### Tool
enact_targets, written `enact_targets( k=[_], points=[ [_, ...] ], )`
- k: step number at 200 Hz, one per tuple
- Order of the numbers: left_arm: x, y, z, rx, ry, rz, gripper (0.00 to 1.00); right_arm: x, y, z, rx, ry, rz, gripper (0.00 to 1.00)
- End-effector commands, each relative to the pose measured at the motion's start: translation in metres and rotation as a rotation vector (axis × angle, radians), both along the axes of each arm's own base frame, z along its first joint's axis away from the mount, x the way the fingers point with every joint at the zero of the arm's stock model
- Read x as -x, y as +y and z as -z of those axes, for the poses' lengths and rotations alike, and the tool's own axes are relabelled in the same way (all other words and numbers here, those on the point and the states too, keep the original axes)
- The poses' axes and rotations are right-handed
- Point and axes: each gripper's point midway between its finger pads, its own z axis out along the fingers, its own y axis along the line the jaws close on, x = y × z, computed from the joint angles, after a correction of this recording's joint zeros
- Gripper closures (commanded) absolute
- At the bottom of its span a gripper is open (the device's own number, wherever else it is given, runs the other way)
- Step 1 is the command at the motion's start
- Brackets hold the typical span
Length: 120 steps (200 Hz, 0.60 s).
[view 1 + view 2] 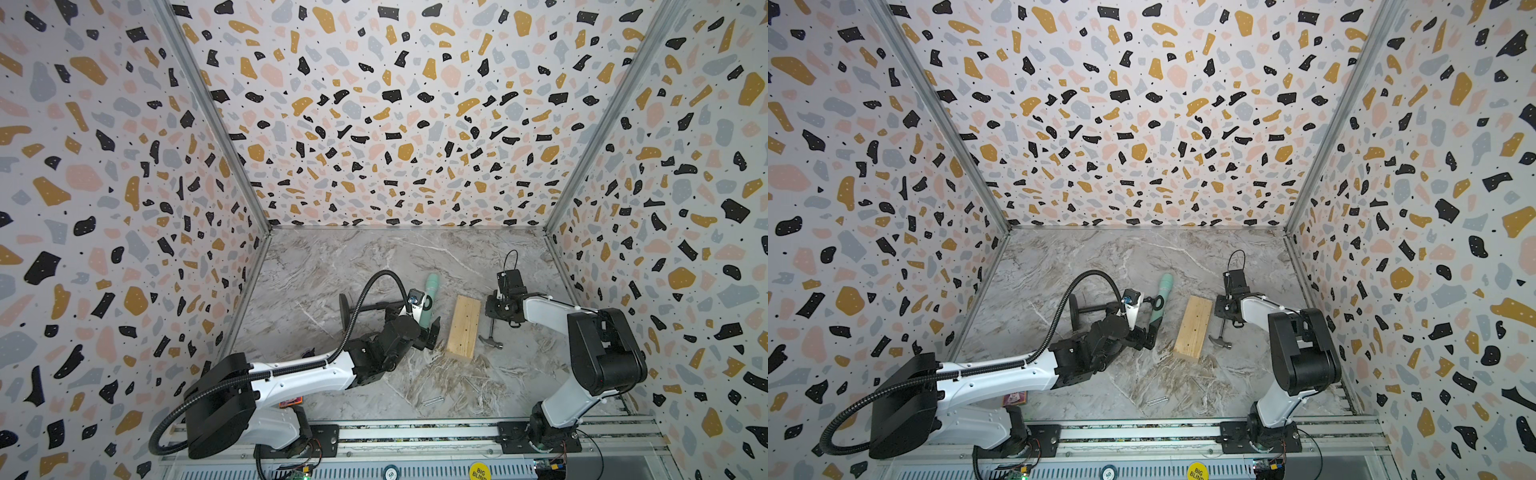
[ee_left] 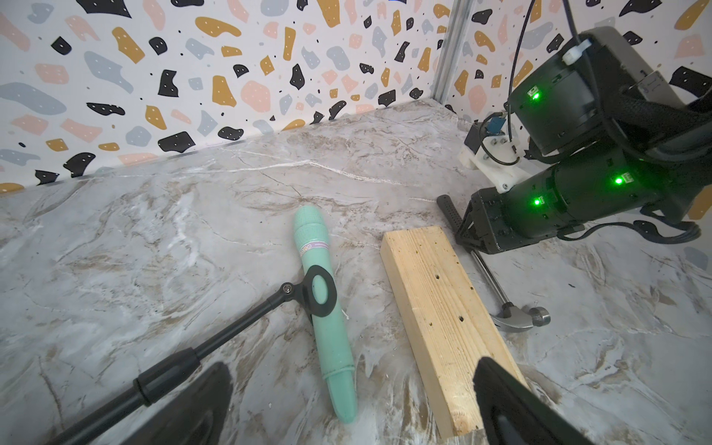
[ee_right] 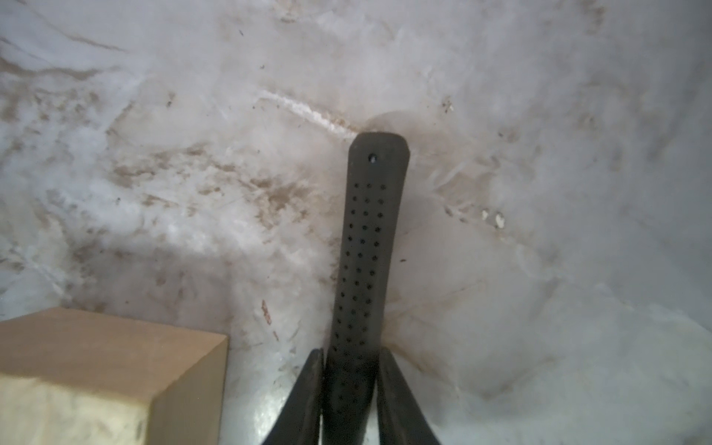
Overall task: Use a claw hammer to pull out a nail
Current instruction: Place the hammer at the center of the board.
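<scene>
The claw hammer (image 1: 490, 340) (image 1: 1221, 340) lies flat on the marble table just right of the wooden block (image 1: 463, 326) (image 1: 1194, 326). Its silvery head (image 2: 516, 318) points toward the front, and its black dotted handle (image 3: 370, 231) runs back. My right gripper (image 1: 494, 320) (image 3: 348, 352) is low over the handle, its fingers (image 3: 304, 389) pressed against both sides of it. My left gripper (image 1: 432, 332) (image 2: 352, 364) is wide open left of the block and holds nothing. The block's top (image 2: 443, 308) shows several small holes. Two loose nails (image 1: 432, 401) lie near the table's front.
A mint-green stick-shaped tool (image 1: 431, 291) (image 2: 323, 308) lies left of the block, held in the ring clip of a long black rod with a disc at its other end. Patterned walls close in the table on three sides. The arms' base rail (image 1: 415, 432) runs along the front.
</scene>
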Motion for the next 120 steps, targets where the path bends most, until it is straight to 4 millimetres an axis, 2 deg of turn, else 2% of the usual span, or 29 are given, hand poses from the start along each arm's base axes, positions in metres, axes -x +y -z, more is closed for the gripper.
enact_targets(
  k=[1,29,42,69,83,96,99,101,103,120],
  points=[
    [-0.002,0.008,-0.007,0.020,-0.013,-0.026,0.00,-0.006,0.000,-0.018,-0.017,-0.050,0.006,0.74],
    [-0.005,0.011,-0.018,0.035,-0.030,-0.035,0.00,-0.010,-0.002,-0.037,-0.020,-0.100,0.011,0.73],
    [-0.005,0.016,-0.023,0.021,-0.037,-0.044,0.00,-0.012,-0.002,-0.053,-0.026,-0.146,0.011,0.57],
    [-0.009,0.033,-0.039,-0.003,-0.082,-0.104,0.00,-0.019,-0.001,-0.093,-0.038,-0.269,0.007,0.54],
    [-0.012,0.045,-0.045,-0.012,-0.106,-0.143,0.00,-0.023,-0.003,-0.115,-0.027,-0.330,0.002,0.48],
    [-0.014,0.057,-0.051,-0.023,-0.124,-0.171,0.00,-0.026,-0.005,-0.133,-0.012,-0.377,-0.005,0.32],
    [-0.015,0.060,-0.053,-0.024,-0.129,-0.178,0.00,-0.027,-0.005,-0.137,-0.008,-0.388,-0.006,0.19],
    [-0.015,0.061,-0.054,-0.024,-0.132,-0.183,0.00,-0.027,-0.005,-0.140,-0.006,-0.392,-0.008,0.05],
    [-0.016,0.063,-0.055,-0.025,-0.134,-0.187,0.00,-0.028,-0.006,-0.142,-0.004,-0.399,-0.008,0.00],
    [-0.019,0.081,-0.069,-0.036,-0.161,-0.235,0.00,-0.033,-0.007,-0.161,0.015,-0.445,-0.018,0.01]
  ],
)
